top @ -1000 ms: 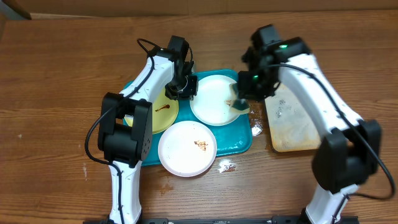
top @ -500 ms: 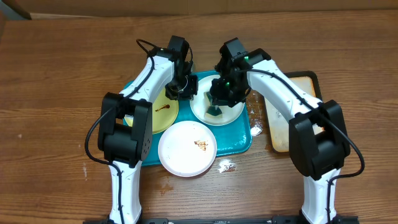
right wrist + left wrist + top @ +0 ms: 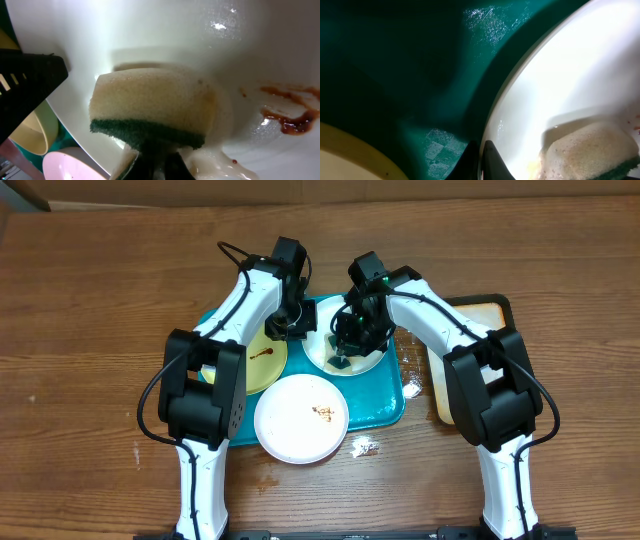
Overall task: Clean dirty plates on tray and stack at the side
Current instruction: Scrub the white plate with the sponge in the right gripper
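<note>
The teal tray (image 3: 385,405) holds three plates. A pale yellow-green plate (image 3: 262,358) with a brown smear lies at the left. A white plate (image 3: 300,420) with brown crumbs lies over the front rim. A second white plate (image 3: 330,330) lies at the back. My left gripper (image 3: 293,328) is shut on this back plate's left rim (image 3: 530,85), fingers (image 3: 485,161) pinched on the edge. My right gripper (image 3: 348,350) is shut on a yellow-and-green sponge (image 3: 150,107) and presses it on that plate (image 3: 200,40), beside a brown smear (image 3: 286,119). The sponge also shows in the left wrist view (image 3: 590,150).
A tan, black-rimmed tray (image 3: 470,385) lies to the right of the teal tray. Small puddles of water lie on the table at the tray's front (image 3: 362,446) and at its right edge (image 3: 411,385). A cardboard wall runs along the back.
My right gripper has carried the sponge left, from the back plate's right rim onto its middle-left. The left arm has stayed still on the rim.
</note>
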You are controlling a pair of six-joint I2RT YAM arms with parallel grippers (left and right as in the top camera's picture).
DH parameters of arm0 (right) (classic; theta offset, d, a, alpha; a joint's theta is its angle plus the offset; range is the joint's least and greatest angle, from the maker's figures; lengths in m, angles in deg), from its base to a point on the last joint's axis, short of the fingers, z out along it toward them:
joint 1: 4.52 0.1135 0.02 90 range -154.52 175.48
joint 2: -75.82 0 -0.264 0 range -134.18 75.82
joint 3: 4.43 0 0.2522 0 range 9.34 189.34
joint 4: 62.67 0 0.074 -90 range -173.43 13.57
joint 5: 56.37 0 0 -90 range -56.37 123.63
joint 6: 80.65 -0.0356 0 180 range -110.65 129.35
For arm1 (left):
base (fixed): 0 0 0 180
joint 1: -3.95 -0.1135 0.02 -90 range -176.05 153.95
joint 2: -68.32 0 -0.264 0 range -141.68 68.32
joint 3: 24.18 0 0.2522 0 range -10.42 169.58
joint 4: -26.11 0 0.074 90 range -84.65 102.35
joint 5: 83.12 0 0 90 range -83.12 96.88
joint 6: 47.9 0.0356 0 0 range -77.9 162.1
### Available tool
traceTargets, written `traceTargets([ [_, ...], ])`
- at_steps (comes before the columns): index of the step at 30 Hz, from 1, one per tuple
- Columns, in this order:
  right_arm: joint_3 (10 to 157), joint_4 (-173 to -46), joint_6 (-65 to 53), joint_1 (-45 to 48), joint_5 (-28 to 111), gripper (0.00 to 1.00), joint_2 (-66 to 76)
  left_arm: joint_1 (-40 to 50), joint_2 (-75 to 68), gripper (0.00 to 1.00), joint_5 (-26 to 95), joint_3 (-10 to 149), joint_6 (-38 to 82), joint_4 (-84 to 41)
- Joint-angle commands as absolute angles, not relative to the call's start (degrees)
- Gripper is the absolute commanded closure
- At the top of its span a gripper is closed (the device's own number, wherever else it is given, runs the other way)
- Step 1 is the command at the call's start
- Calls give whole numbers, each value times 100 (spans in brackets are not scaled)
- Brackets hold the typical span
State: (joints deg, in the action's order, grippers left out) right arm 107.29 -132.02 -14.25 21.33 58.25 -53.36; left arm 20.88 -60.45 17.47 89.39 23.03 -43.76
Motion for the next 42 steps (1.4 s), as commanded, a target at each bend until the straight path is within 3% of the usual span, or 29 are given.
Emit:
traceTargets([
  [1, 10770, -13181, -1473, 2120, 5346, 96, -5608, 2125, -6163, 96, 1257, 9016, 2194, -4464],
  [24, 10772, -14020, -2242, 2039, 1864, 96, -5603, 2125, -6163, 96, 1091, 9016, 2196, -4750],
  [27, 10775, -13991, -2085, 2048, 1978, 96, -5599, 2125, -6163, 96, 1091, 9016, 2209, -4783],
  [33, 10987, -13482, -876, 2255, 3849, 96, -5599, 2125, -6163, 96, 1095, 9016, 2222, -4783],
  [42, 11293, -12604, -1346, 2437, 5326, 96, -5599, 2136, -6163, 96, 1135, 9016, 2284, -4805],
])
